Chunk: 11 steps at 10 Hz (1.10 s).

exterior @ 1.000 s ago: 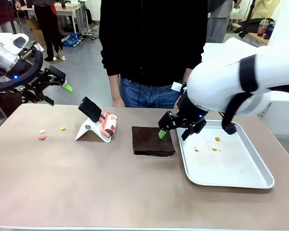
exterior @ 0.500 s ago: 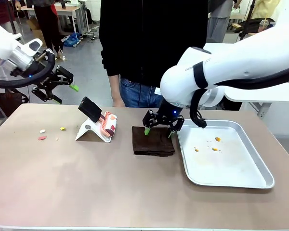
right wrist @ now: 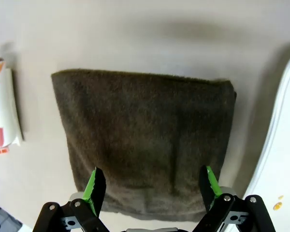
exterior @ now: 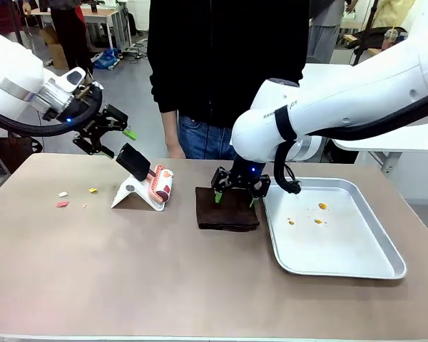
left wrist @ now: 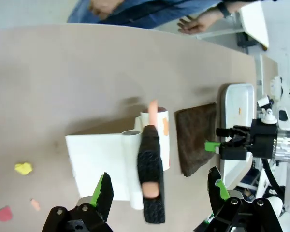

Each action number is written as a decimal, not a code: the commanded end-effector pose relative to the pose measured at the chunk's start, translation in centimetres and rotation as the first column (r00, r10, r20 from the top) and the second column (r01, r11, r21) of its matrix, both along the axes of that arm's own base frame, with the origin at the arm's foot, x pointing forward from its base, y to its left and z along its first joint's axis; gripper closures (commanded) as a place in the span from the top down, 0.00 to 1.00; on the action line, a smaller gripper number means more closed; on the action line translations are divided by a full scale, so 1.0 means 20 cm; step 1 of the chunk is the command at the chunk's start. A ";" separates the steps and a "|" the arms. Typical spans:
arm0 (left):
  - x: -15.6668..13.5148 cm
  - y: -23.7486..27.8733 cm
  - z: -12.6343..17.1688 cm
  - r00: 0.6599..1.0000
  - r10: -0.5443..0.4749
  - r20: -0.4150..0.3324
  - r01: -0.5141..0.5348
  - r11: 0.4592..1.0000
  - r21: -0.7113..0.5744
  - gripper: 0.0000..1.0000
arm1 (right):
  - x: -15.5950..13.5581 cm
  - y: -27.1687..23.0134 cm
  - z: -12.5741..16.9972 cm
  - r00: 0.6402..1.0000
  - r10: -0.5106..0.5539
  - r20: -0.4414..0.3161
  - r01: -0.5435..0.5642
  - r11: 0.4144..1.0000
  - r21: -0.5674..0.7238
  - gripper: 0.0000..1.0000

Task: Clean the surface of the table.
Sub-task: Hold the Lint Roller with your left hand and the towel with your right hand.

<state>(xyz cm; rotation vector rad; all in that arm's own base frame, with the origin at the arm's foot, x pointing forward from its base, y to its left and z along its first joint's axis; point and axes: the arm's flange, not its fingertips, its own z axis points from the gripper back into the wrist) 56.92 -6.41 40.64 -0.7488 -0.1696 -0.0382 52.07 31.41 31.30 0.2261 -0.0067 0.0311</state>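
The tan table (exterior: pixel 128 278) carries a folded dark brown cloth (exterior: pixel 227 208) near its middle. My right gripper (exterior: pixel 235 194) hangs open just over the cloth's far edge; in the right wrist view the cloth (right wrist: pixel 145 140) lies between and beyond its open green-padded fingers (right wrist: pixel 152 186). My left gripper (exterior: pixel 118 141) is open in the air at the far left, just above a black-handled lint roller resting on a white stand (exterior: pixel 132 194). Seen from the left wrist, that lint roller's handle lies between the open fingers (left wrist: pixel 159 188). Small crumbs (exterior: pixel 63 203) lie at the left.
A metal tray (exterior: pixel 371 267) with a few orange bits (exterior: pixel 318 221) sits at the right, beside the cloth. A person in black (exterior: pixel 225 71) stands at the far edge. The near half of the table is bare.
My right gripper has swung left from the tray's edge to over the cloth. My left gripper has moved right and forward, toward the lint roller's handle.
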 end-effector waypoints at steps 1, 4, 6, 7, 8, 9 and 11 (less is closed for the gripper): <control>0.06 -0.03 -0.03 0.999 -0.044 -0.011 0.044 0.998 -0.043 1.00 | 0.06 0.06 -0.02 1.000 -0.031 -0.004 0.031 0.998 -0.046 1.00; 0.07 -0.06 -0.04 0.995 -0.078 -0.062 0.077 0.997 -0.019 1.00 | 0.08 0.07 -0.04 0.999 -0.049 0.005 0.049 0.992 -0.118 1.00; 0.06 -0.08 -0.05 0.993 -0.094 -0.071 0.095 0.995 0.007 1.00 | 0.08 0.07 -0.04 0.998 -0.058 0.014 0.059 0.984 -0.168 1.00; 0.06 -0.08 -0.05 0.993 -0.092 -0.068 0.093 0.996 0.015 1.00 | 0.07 0.06 -0.01 0.997 -0.066 0.026 0.070 0.982 -0.174 1.00; 0.06 -0.10 -0.05 0.993 -0.093 -0.073 0.095 0.995 0.026 1.00 | 0.07 0.06 0.00 0.996 -0.082 0.042 0.088 0.975 -0.203 1.00; 0.06 -0.11 -0.05 0.992 -0.096 -0.076 0.099 0.995 0.034 1.00 | 0.07 0.05 -0.01 0.996 -0.082 0.044 0.089 0.972 -0.216 1.00; 0.07 -0.12 -0.05 0.992 -0.097 -0.079 0.100 0.994 0.039 1.00 | 0.08 0.06 -0.07 0.996 -0.088 0.032 0.093 0.968 -0.231 1.00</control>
